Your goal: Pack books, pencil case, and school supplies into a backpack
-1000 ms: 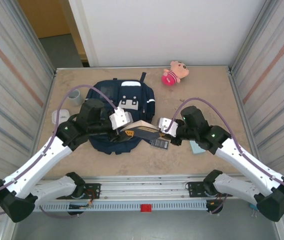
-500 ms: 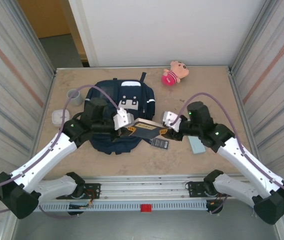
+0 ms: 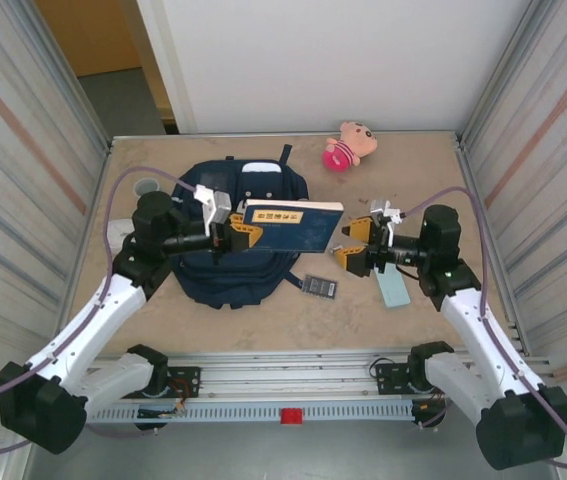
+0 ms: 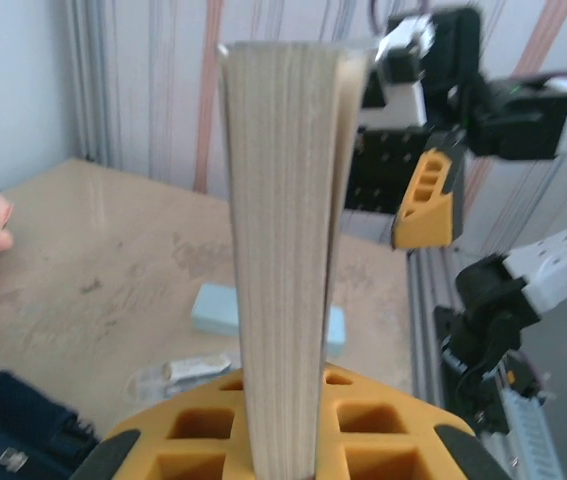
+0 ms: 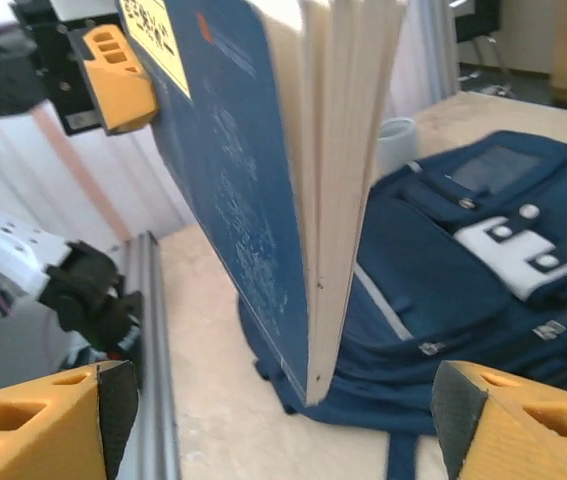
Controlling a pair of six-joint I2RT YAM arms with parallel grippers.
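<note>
Navy cover, pale page edges: the book hangs in the air above the backpack's right side. The left gripper has it by the left end, jaws pinched tight on it. From the left wrist, the page block hides the middle of the teal pencil case on the table, and a small clear oblong lies near it, blurry. The right gripper sits at the book's free end, jaws spread wide; whether its tips touch the cover, I cannot tell. The calculator lies flat by the backpack's right corner, its face too small to read. A grey cup is half hidden behind the left arm's cable. The pink plush toy rests at the far edge.
</note>
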